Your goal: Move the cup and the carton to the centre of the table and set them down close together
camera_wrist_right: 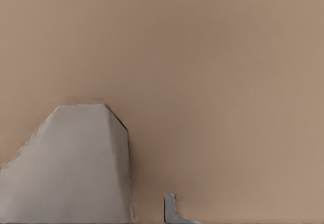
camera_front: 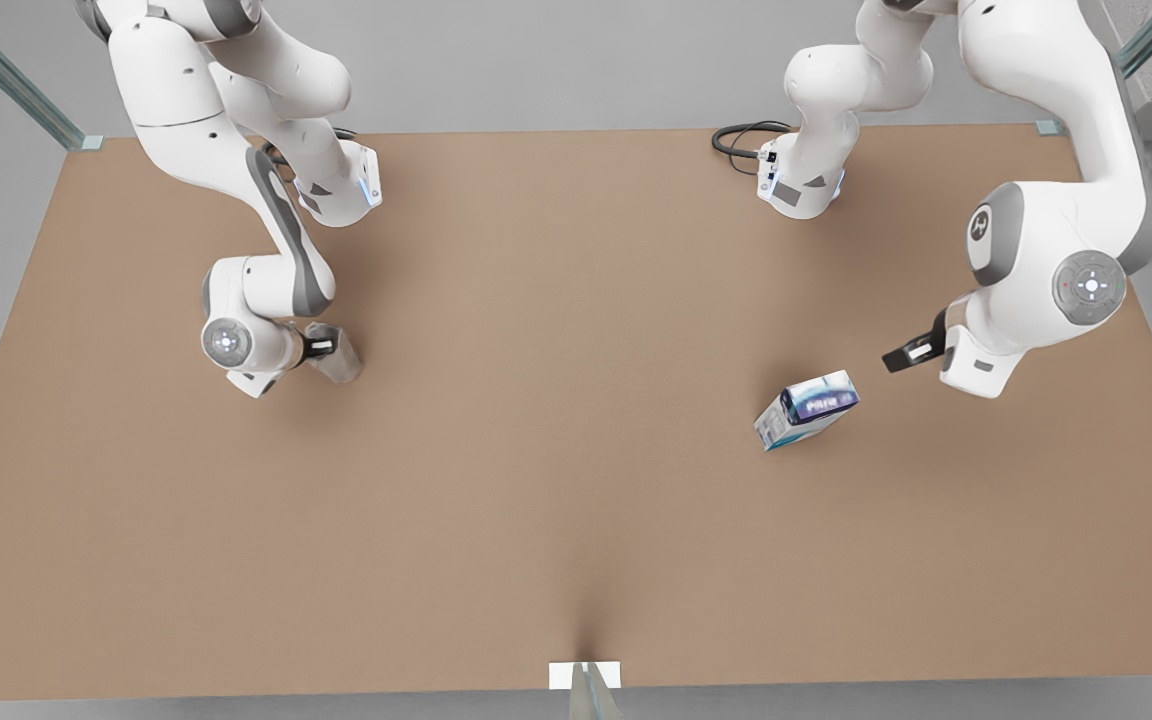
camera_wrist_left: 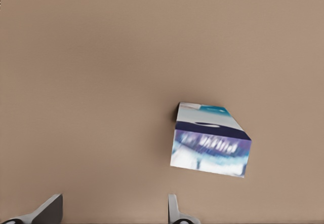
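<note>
The carton (camera_front: 806, 408), white and teal with a dark blue-purple lettered face, lies tilted on the table (camera_front: 556, 450) at the front view's right. My left gripper (camera_front: 908, 353) hangs open just beyond it, toward that edge; in the left wrist view the carton (camera_wrist_left: 210, 140) sits ahead of the open left gripper (camera_wrist_left: 111, 213). The pale grey faceted cup (camera_front: 338, 360) is at the front view's left, right against my right gripper (camera_front: 320, 344). In the right wrist view the cup (camera_wrist_right: 76, 168) covers one finger; a gap separates it from the other finger (camera_wrist_right: 169, 210).
Both arm bases (camera_front: 801, 185) stand along the far edge, with a black cable (camera_front: 741, 140) coiled beside one. A small white marker (camera_front: 584, 675) sits at the near edge. Bare brown tabletop stretches between cup and carton.
</note>
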{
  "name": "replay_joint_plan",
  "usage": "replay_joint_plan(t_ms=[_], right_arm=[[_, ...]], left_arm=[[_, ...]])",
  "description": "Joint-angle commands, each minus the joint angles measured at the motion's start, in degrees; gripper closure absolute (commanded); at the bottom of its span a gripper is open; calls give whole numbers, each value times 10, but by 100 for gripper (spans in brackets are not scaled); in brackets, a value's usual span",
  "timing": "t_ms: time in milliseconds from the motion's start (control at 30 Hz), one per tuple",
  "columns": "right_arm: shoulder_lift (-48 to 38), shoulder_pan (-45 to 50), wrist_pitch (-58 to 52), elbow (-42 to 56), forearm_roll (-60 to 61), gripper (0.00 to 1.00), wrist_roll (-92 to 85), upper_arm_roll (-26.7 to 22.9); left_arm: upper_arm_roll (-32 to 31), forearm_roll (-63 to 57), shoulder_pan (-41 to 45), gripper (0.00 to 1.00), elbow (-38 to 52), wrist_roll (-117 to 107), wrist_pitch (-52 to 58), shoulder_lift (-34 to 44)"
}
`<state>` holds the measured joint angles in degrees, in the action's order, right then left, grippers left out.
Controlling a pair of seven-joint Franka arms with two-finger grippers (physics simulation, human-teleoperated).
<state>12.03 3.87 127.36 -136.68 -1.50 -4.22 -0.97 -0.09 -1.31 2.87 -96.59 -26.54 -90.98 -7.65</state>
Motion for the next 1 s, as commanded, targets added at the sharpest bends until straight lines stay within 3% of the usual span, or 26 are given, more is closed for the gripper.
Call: replay_joint_plan(t_ms=[0,400,533,600,767,967], right_arm=[[0,0,0,0,0,79,0,0],[-13,-3,-34,19,1,79,-1,0],[-25,6,-47,84,16,79,5,16],[-6,57,-62,145,72,79,6,19],[153,215,-82,368,165,79,101,19],[312,293,-81,576,228,79,217,19]], left_arm=[[0,0,1,0,0,0,0,-1],[0,0,11,0,-26,-58,-19,7],[1,1,13,0,-67,-265,-46,9],[3,8,14,0,-106,-317,-108,13],[3,39,23,0,-150,-473,-220,14],[12,54,25,0,-183,-571,-235,17]])
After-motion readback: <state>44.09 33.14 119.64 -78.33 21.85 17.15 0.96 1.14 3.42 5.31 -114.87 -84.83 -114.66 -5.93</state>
